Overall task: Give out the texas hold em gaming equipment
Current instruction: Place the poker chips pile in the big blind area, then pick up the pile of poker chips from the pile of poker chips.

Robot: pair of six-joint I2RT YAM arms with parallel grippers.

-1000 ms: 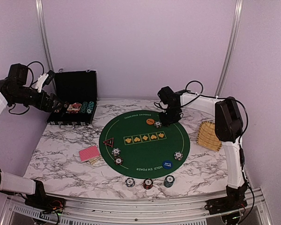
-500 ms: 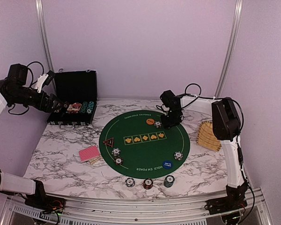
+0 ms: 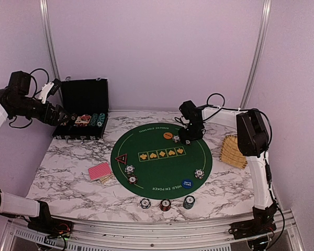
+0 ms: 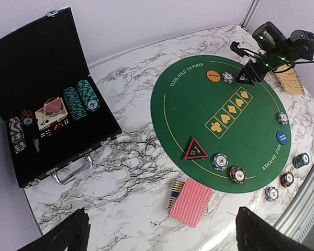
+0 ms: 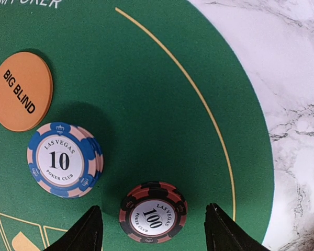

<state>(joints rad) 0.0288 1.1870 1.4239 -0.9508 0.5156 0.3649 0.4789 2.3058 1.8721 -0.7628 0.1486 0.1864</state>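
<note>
My right gripper [image 5: 153,232] is open low over the far edge of the green mat [image 5: 162,94]. A black-red 100 chip [image 5: 153,212] lies flat between its fingers, clear of both. A blue 10 chip stack [image 5: 64,159] and the orange Big Blind button [image 5: 22,90] lie to its left. In the top view the right gripper [image 3: 187,137] sits beside the orange button [image 3: 168,135]. My left gripper [image 3: 68,119] is open and empty, raised by the chip case. The red-backed cards [image 4: 191,203], the triangle marker [image 4: 195,150] and the blue button [image 3: 186,183] lie on or beside the mat.
The open black case [image 4: 42,104] at the far left holds chip stacks and cards. The tan slatted wooden piece [image 3: 233,150] lies right of the mat. Three chip stacks [image 3: 165,204] line the marble near the front edge. More chips [image 3: 129,169] [image 3: 199,173] sit on the mat.
My right gripper has shifted slightly right and down near the orange button. The left arm has not moved.
</note>
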